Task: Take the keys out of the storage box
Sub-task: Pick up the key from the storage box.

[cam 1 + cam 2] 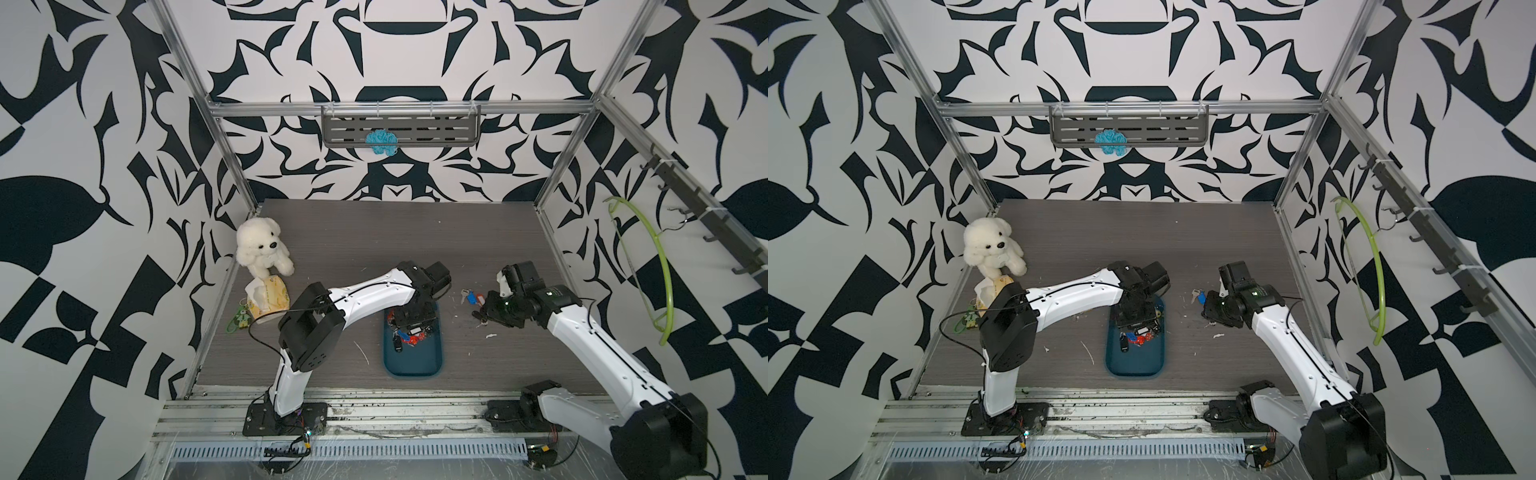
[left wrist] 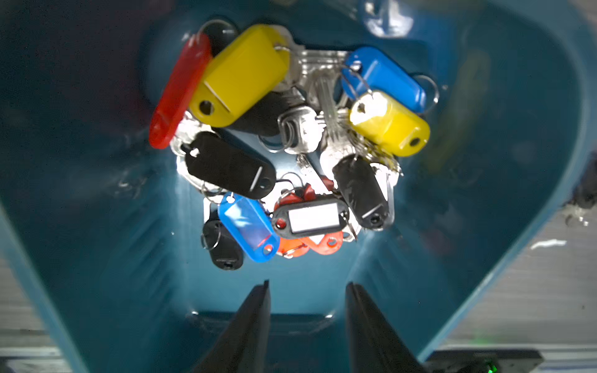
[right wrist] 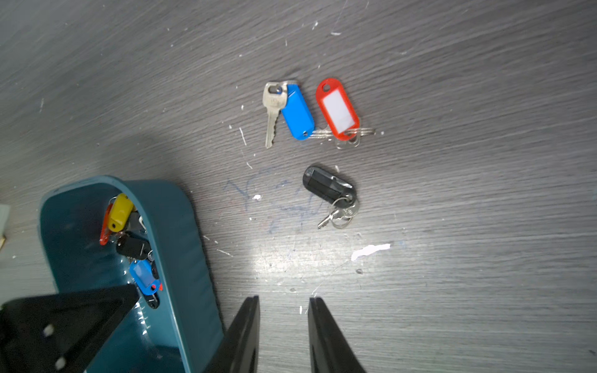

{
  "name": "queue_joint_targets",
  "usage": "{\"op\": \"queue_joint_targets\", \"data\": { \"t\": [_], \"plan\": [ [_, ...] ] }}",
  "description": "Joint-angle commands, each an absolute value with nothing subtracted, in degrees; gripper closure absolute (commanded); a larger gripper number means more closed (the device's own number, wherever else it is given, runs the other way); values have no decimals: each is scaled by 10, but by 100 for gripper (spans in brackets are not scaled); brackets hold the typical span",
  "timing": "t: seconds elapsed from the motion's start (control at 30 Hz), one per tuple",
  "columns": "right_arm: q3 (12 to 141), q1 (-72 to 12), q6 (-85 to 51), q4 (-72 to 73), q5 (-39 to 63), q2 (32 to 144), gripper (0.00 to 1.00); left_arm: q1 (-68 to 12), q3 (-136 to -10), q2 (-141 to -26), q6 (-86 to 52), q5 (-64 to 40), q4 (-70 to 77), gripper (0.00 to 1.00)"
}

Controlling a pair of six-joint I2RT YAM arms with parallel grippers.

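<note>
Left fingers [image 2: 258, 310] hover parted over heaped keys [image 2: 300, 129] (multicoloured tags [image 2: 242, 77]).

Wrist cams blurry w/ glare on tabletop [image 3: 281, 258]; top views bright.

One storage box [image 1: 411, 366], three keys [image 3: 297, 111] outside (many more inside).

Keys [image 2: 290, 145] in storage box [image 2: 97, 245] (some beside)
</note>
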State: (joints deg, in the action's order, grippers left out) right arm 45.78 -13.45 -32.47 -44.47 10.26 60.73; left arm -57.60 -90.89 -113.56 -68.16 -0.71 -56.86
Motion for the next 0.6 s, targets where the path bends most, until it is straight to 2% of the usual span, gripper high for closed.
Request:
{"op": "queue_joint_targets", "data": {
  "t": [0.0,0.57],
  "plan": [
    [443,-132,-328,-428,131,585,69,-577,-940,-1159,-724,-5,-591,55],
    [406,-132,-314,-425,178,548,69,-584,-1017,-1223,-756,-5,-611,55]
  ]
}}
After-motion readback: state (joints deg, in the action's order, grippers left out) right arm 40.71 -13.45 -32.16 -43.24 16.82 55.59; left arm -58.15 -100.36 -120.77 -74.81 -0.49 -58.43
